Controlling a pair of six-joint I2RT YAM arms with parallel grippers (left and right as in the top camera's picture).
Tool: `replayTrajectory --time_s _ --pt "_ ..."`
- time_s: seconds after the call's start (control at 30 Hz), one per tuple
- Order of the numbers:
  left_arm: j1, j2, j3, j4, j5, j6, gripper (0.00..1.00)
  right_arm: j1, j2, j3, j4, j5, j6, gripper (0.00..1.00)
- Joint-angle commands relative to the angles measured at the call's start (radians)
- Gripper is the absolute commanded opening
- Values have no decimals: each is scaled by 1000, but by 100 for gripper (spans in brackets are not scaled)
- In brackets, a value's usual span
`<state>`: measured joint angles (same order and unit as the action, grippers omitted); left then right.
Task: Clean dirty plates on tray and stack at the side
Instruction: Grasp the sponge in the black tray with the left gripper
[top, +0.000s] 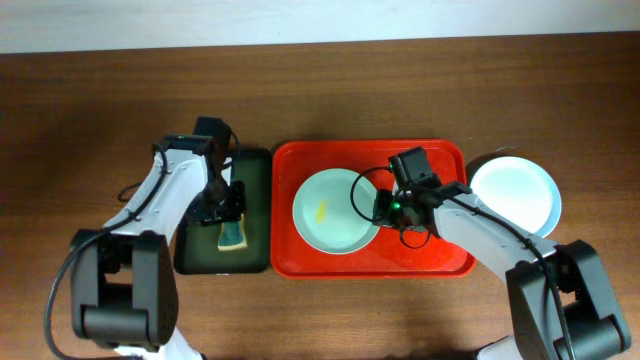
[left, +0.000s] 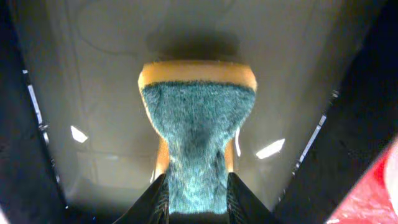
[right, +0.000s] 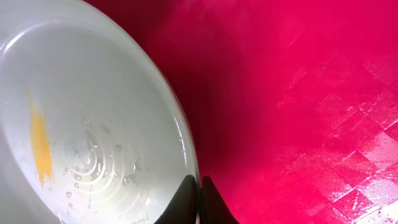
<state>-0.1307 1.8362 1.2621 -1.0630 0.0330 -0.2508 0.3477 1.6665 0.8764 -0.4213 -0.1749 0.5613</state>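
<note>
**Two Arms at the Desk, One on a Sponge, One on a Smeared Plate**

On the wooden desk (top: 100, 100), the left claw (left: 196, 186) is closing on the near end of a sponge (left: 198, 124). The sponge's green scouring face lies between the two fingers, and its yellow body shows at the far edge. It lies in the dark green tray (top: 255, 180), which sits just left of the red tray (top: 440, 160).

A pale blue-green plate (top: 330, 225) rests flat in the left half of the red tray. A yellow smear (right: 40, 146) runs near its middle and water droplets (right: 93, 155) bead its floor.

The right claw (right: 199, 186) is clamped on the plate's right rim, its two dark fingertips almost meeting over the thin edge, with bare red tray floor beside it.

A second plate (top: 520, 195), pale blue-green and showing no smear, lies on the desk just beyond the red tray's right edge. A dark shadow shows at its upper left, though whether another plate is beneath cannot be told from above.
</note>
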Motion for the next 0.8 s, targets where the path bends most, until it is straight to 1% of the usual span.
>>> replayTrajectory --time_s 0.0,0.2,0.3,0.33,0.37,0.4,0.43,0.47,0.5,0.57,0.63,0.7,0.77 --pt "0 48 -18 5 -14 -10 27 6 9 -10 -1 6 -3 5" --pt "0 55 -21 38 -14 -10 25 6 9 -10 -1 6 -3 5" --pt "0 55 -63 71 -14 -10 24 6 9 -10 -1 6 -3 5" --pt "0 55 -96 106 -14 -10 23 5 9 -10 -1 6 -3 5" --pt "0 55 -109 119 -14 -10 20 6 9 -10 -1 2 -3 6" --pt "0 55 -113 121 -14 -9 17 6 9 -10 -1 -3 -3 13" --pt "0 54 -112 121 -14 -9 7 6 9 -10 -1 -19 -3 18" --pt "0 54 -112 124 -13 2 3 6 9 -10 -1 -27 -3 19" --pt "0 54 -110 124 -14 25 0 6 9 -10 -1 -39 -3 19" --pt "1 54 -93 115 -14 37 0 6 9 -10 -8 -40 -3 19" --pt "2 49 -46 103 -14 50 0 6 9 -10 -26 -43 -3 18" --pt "2 19 23 89 -14 66 0 6 9 -10 -46 -51 -3 6" --pt "2 -12 69 66 -14 66 0 6 9 -10 -50 -51 -3 4"
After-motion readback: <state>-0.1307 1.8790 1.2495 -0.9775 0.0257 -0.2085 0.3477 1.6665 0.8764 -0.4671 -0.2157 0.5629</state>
